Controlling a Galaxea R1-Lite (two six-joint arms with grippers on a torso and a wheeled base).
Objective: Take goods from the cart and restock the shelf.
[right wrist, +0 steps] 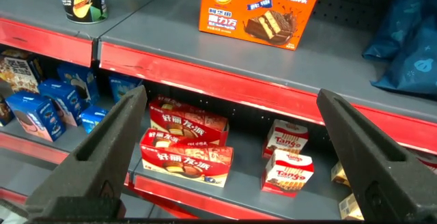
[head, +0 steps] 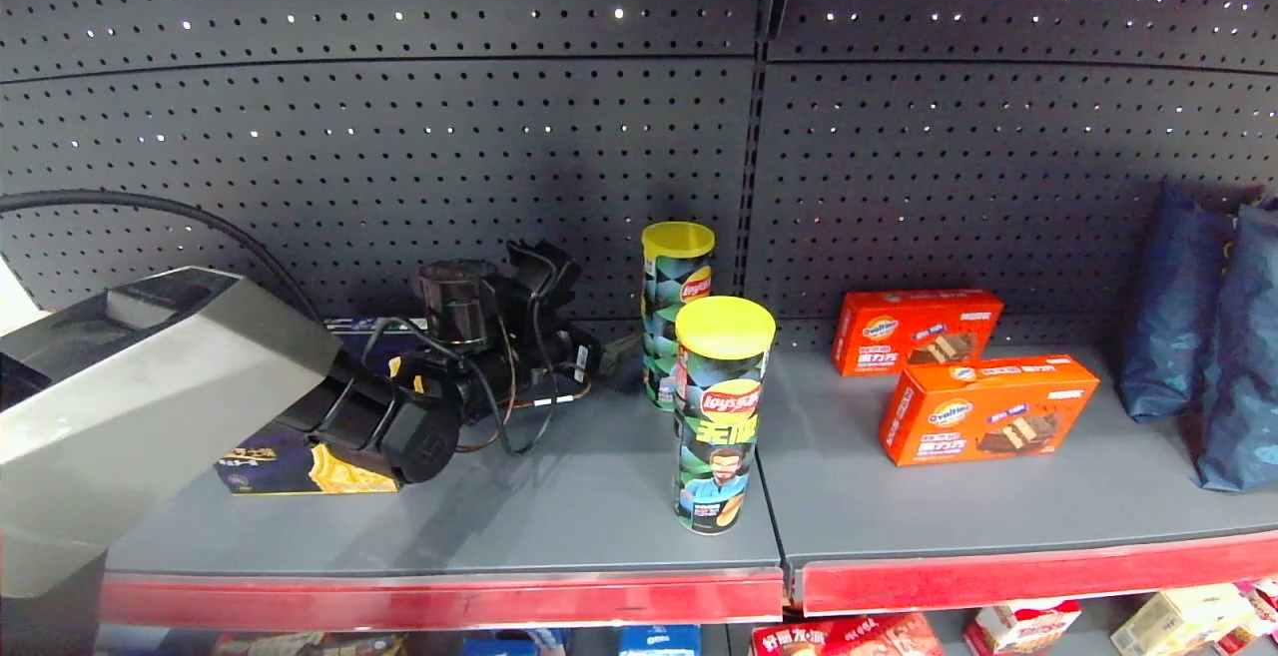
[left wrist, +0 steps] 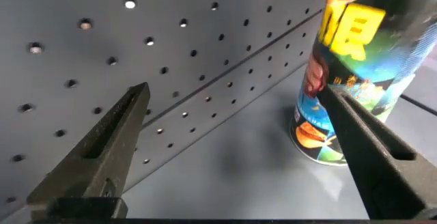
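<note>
Two tall chip cans with yellow lids stand mid-shelf, one in front (head: 721,416) and one behind it (head: 677,312) near the pegboard. My left gripper (head: 607,348) is over the shelf just left of the rear can, open with nothing between its fingers. In the left wrist view the left gripper (left wrist: 235,94) faces the pegboard, and a chip can (left wrist: 348,67) stands just beyond one finger (left wrist: 369,149). A flat dark box (head: 290,461) lies under the left arm. My right gripper (right wrist: 232,94) is open and empty, out in front of the shelf's red edge (right wrist: 225,84).
Two orange wafer boxes (head: 983,406) (head: 914,328) lie on the right half of the shelf (head: 559,506), with dark blue bags (head: 1213,336) at the far right. The lower shelf holds red boxes (right wrist: 184,152), blue boxes (right wrist: 41,108) and small white boxes (right wrist: 287,162).
</note>
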